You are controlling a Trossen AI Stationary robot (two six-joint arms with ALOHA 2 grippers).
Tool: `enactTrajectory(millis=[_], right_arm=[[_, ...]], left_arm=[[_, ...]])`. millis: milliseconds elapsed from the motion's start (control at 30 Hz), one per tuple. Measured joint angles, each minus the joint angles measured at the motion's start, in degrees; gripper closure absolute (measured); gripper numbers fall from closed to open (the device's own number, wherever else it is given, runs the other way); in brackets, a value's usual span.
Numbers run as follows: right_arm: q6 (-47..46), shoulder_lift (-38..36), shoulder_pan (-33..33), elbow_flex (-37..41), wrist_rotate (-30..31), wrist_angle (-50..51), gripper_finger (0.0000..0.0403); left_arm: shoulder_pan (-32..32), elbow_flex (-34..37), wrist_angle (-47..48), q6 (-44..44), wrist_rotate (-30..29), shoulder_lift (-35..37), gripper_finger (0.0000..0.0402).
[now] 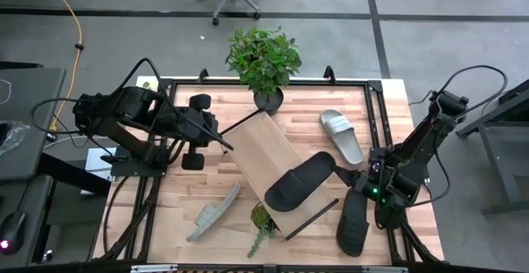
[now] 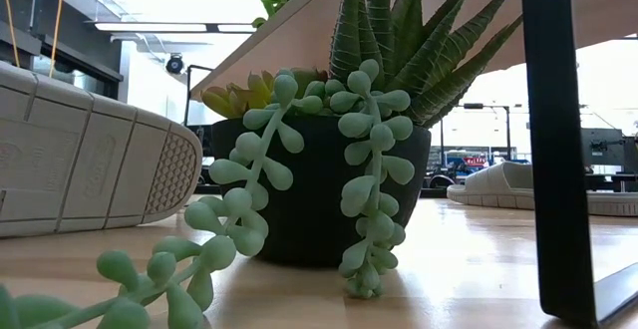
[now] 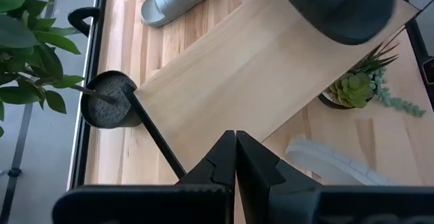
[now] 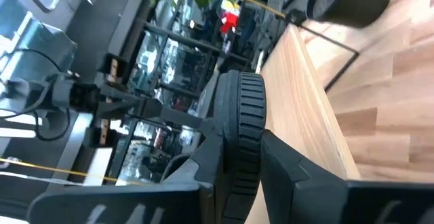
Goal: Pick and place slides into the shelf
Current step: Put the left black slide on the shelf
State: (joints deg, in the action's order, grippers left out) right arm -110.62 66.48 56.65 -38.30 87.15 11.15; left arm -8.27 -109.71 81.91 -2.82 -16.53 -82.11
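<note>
The right tool (image 1: 357, 184) is seen in the lower right of the high view, its fingers (image 4: 224, 156) clamped on the edge of a black slide (image 1: 299, 182), as the right wrist view shows with the ribbed sole rim pinched between them. That slide is held over the lower-right half of the shelf (image 1: 269, 153), its long axis running from lower left to upper right, roughly across the long axis of the board, which runs from upper left to lower right. The held slide lies just to the left of the tool, so the coming move is judged to be a short lowering and release onto the board, not a reach. A second black slide (image 1: 353, 222) lies on the counter (image 1: 198, 198) just below the right tool, nearer to this arm than to the other. A grey slide (image 1: 343, 134) rests on the counter in the upper right, beside the shelf, also on the right arm's side. The other grey slide (image 1: 213, 212) lies on its side at lower left, close to a small succulent pot (image 1: 263, 217) at the shelf's lower edge, and is nearer to the left arm. The left tool (image 3: 235, 157) waits at upper left with its fingers together, pointing toward the shelf's near end and the leafy plant (image 1: 264, 58).
</note>
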Motion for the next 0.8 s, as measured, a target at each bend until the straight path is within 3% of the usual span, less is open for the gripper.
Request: enactTrajectory(millis=[533, 800], right_arm=[[-0.96, -0.26, 2.61, 0.00, 2.87, -1.46, 0.0359], [9.16, -4.55, 5.68, -0.09, 3.20, -5.72, 0.0360]], left_arm=[[-0.02, 0.00, -3.50, 2.31, 0.50, -0.02, 0.0399], [-0.02, 0.00, -7.29, -1.98, 0.48, -0.16, 0.0399]])
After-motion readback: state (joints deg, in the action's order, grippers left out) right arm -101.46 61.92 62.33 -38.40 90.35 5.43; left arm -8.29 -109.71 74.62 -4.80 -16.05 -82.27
